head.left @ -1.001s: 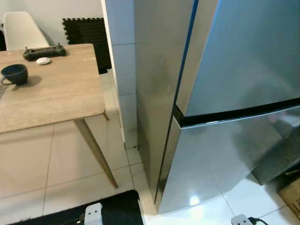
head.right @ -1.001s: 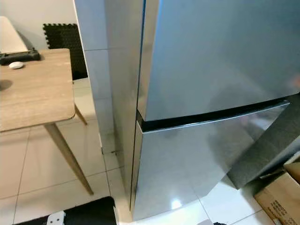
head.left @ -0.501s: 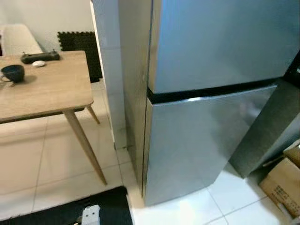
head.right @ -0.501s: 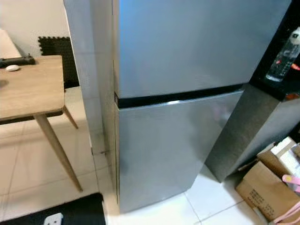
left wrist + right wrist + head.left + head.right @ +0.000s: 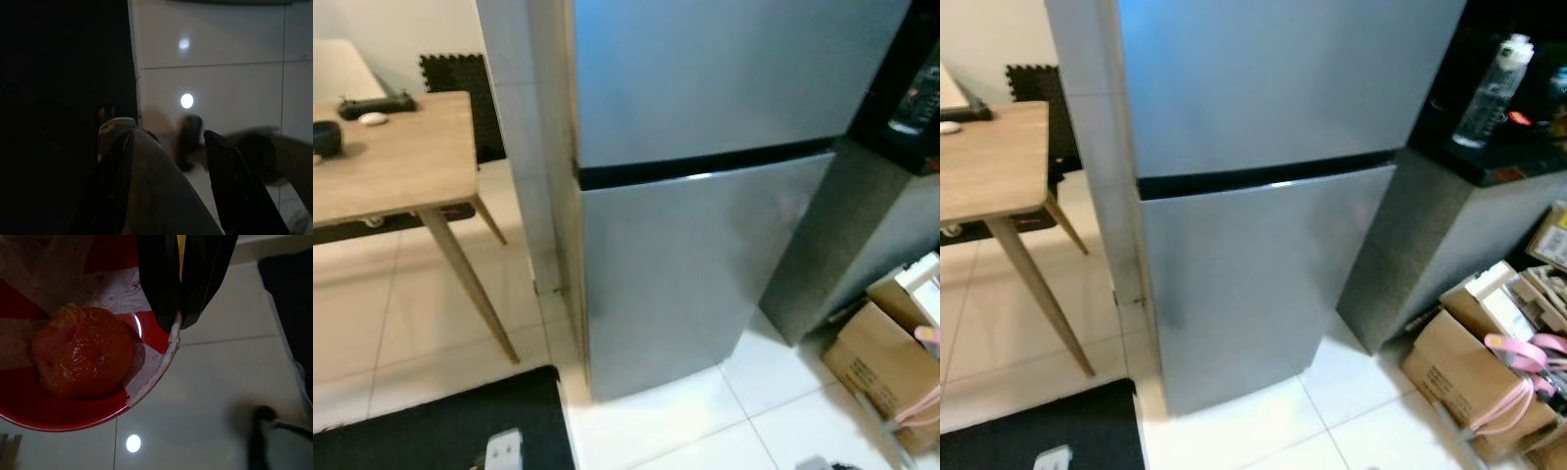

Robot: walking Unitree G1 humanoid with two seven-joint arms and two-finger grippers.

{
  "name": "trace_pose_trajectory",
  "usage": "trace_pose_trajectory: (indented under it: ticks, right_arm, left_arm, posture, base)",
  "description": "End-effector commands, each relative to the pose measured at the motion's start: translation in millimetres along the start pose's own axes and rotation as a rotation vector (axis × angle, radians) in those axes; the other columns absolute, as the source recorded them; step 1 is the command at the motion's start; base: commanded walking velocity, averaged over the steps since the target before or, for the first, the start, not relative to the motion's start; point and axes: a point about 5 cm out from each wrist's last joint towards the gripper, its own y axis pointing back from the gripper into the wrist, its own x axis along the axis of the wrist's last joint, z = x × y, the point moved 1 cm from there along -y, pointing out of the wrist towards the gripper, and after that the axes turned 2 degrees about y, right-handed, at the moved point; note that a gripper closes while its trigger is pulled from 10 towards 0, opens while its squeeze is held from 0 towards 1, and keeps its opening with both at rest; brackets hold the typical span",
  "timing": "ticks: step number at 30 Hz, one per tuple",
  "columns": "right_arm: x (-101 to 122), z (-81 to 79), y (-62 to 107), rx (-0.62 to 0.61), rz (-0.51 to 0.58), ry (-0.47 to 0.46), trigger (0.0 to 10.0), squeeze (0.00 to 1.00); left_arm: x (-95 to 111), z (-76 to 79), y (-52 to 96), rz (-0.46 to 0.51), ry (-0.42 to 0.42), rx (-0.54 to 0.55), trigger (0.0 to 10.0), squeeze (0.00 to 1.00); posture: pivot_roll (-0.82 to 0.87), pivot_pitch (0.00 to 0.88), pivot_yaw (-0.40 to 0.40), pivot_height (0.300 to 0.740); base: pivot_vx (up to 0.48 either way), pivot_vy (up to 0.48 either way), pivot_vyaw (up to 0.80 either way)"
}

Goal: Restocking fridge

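A silver two-door fridge [image 5: 705, 147] stands in front of me, both doors shut, with a black seam between the upper and lower door. In the right wrist view my right gripper [image 5: 175, 325] is shut on the rim of a red bowl [image 5: 73, 406] with strips of whitish tape stuck on it. A round orange-red piece of food [image 5: 83, 352] lies in the bowl, which hangs over the white floor tiles. In the dark left wrist view my left gripper [image 5: 170, 132] is open and holds nothing, above the edge of a black mat and the tiles.
A wooden table [image 5: 391, 166] with a dark cup [image 5: 325, 137] stands to the left, beyond a tiled pillar [image 5: 514, 147]. A black mat [image 5: 440, 421] lies at my feet. Right of the fridge are a dark counter with a clear bottle [image 5: 1494, 78] and cardboard boxes [image 5: 1469, 362].
The camera has swung to the right: the fridge now sits more to the left, and the counter, bottle and boxes have come into view. The fridge doors stay shut.
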Motion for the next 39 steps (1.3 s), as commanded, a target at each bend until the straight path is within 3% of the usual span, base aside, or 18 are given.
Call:
trace_pose_trajectory:
  ticks: [1,7,10,13,14,19,20,22,23,25,26,27,30,32,35,37,38,39]
  right_arm:
    - [10,10.9,2.1,-0.036,0.035,-0.002,10.0,0.0]
    - [10,9.6,1.9,-0.031,0.035,0.0,10.0,0.0]
    - [9,9.1,1.8,-0.029,0.033,0.002,10.0,0.0]
    - [8,8.8,1.7,-0.028,0.031,0.003,10.0,0.0]
    - [8,8.8,1.7,-0.028,0.031,0.003,10.0,0.0]
    - [6,8.6,1.6,-0.03,0.029,0.002,10.0,0.0]
    - [6,8.6,1.6,-0.03,0.029,0.002,10.0,0.0]
    - [5,8.1,1.5,-0.029,0.029,0.002,10.0,0.0]
    - [5,8.1,1.5,-0.029,0.029,0.002,10.0,0.0]
    - [5,7.6,1.4,-0.028,0.028,0.003,10.0,0.0]
    - [5,7.1,1.3,-0.027,0.028,0.004,10.0,0.0]
    - [4,6.6,1.2,-0.026,0.027,0.005,10.0,0.0]
    - [4,6.4,1.2,-0.025,0.026,0.006,10.0,0.0]
    - [3,6.5,1.2,-0.025,0.024,0.008,10.0,0.0]
    - [3,6.6,1.2,-0.026,0.023,0.008,10.0,0.0]
    - [2,6.8,1.3,-0.028,0.022,0.007,10.0,0.0]
    - [2,6.8,1.3,-0.028,0.022,0.007,10.0,0.0]
    - [2,7.0,1.3,-0.028,0.022,0.005,10.0,0.0]
  left_arm:
    - [-6,0.4,0.5,-0.025,0.0,0.01,10.0,0.0]
    - [2,-4.5,0.4,0.009,-0.001,0.037,10.0,0.0]
    - [22,-9.2,-0.6,0.082,0.03,0.052,10.0,0.0]
    - [79,-15.0,0.2,0.278,0.049,0.056,10.0,0.0]
    - [79,-15.0,0.2,0.278,0.049,0.056,10.0,0.0]
    - [175,-18.9,17.8,0.582,0.057,0.046,10.0,0.0]
    - [175,-18.9,17.8,0.582,0.057,0.046,10.0,0.0]
    - [208,-16.2,29.0,0.696,0.075,0.005,10.0,0.0]
    - [208,-16.2,29.0,0.696,0.075,0.005,10.0,0.0]
    - [230,-10.8,37.1,0.767,0.072,-0.046,10.0,0.0]
    - [247,-5.2,44.3,0.821,0.066,-0.096,10.0,0.89]
    - [266,5.2,53.2,0.881,0.048,-0.183,10.0,1.0]
    - [280,14.2,60.6,0.923,0.025,-0.252,10.0,1.0]
    - [306,34.6,78.2,0.998,-0.036,-0.423,10.0,1.0]
    - [316,42.6,85.9,1.017,-0.084,-0.488,10.0,1.0]
    - [329,55.7,97.6,1.019,-0.21,-0.585,10.0,1.0]
    - [329,55.7,97.6,1.019,-0.21,-0.585,10.0,1.0]
    - [333,60.6,102.6,1.007,-0.291,-0.619,10.0,1.0]
  posture:
    - [-0.09,0.0,-0.063,0.74]
    - [-0.09,0.0,-0.06,0.74]
    - [-0.09,0.0,-0.06,0.74]
    - [-0.09,0.0,-0.065,0.74]
    - [-0.09,0.0,-0.065,0.74]
    - [-0.1,0.0,-0.057,0.74]
    - [-0.1,0.0,-0.057,0.74]
    - [-0.1,0.0,-0.057,0.74]
    - [-0.1,0.0,-0.057,0.74]
    - [-0.1,0.0,-0.057,0.74]
    - [-0.1,0.0,-0.055,0.74]
    - [-0.1,0.0,-0.055,0.74]
    - [-0.1,0.0,-0.055,0.74]
    - [-0.1,0.0,-0.055,0.74]
    - [-0.1,0.0,-0.055,0.74]
    - [-0.1,0.0,-0.05,0.74]
    - [-0.1,0.0,-0.05,0.74]
    - [-0.1,0.0,-0.047,0.74]
  base:
    - [0.0,0.0,0.0]
    - [0.0,0.0,0.0]
    - [0.0,0.0,0.0]
    - [0.0,0.0,0.0]
    - [0.0,0.0,0.0]
    - [0.0,0.0,0.0]
    - [0.0,0.0,0.0]
    - [0.0,0.0,0.0]
    - [0.0,0.0,0.0]
    - [0.0,0.0,0.0]
    - [0.0,0.0,0.0]
    - [0.0,0.0,0.0]
    - [0.0,0.0,0.0]
    - [0.0,0.0,0.0]
    - [0.0,0.0,0.0]
    - [0.0,0.0,0.0]
    - [0.0,0.0,0.0]
    - [0.0,0.0,0.0]
